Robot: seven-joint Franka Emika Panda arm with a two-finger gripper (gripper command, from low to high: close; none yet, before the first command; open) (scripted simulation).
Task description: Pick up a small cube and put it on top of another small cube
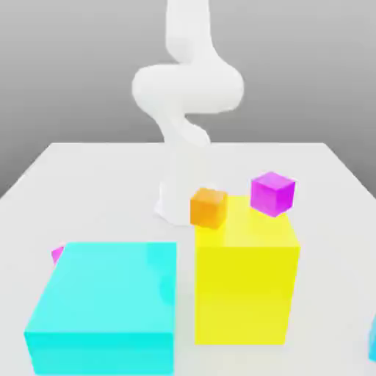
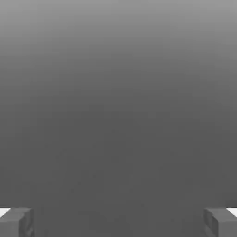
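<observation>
The small cube (image 1: 373,345), sky-blue, is cut off by the exterior view's right edge; only a thin sliver shows, low on the desk (image 1: 95,176) and to the right of the yellow block (image 1: 246,290), well apart from it. Another small cube (image 1: 57,255), bright pink-magenta, is mostly hidden behind the large cyan block (image 1: 106,305); one corner peeks out at that block's far left edge. The yellow block stands just right of the cyan block, a narrow gap between them. An orange cube (image 1: 208,207) sits at the yellow block's far left corner and a violet-magenta cube (image 1: 272,194) at its far right corner; whether either rests on the block or behind it is hard to tell. The white arm (image 1: 187,95) rises behind the yellow block. In the hand view the end effector (image 2: 118,222) has its fingertips (image 2: 16,222) wide apart, holding nothing, before a plain grey ground.
</observation>
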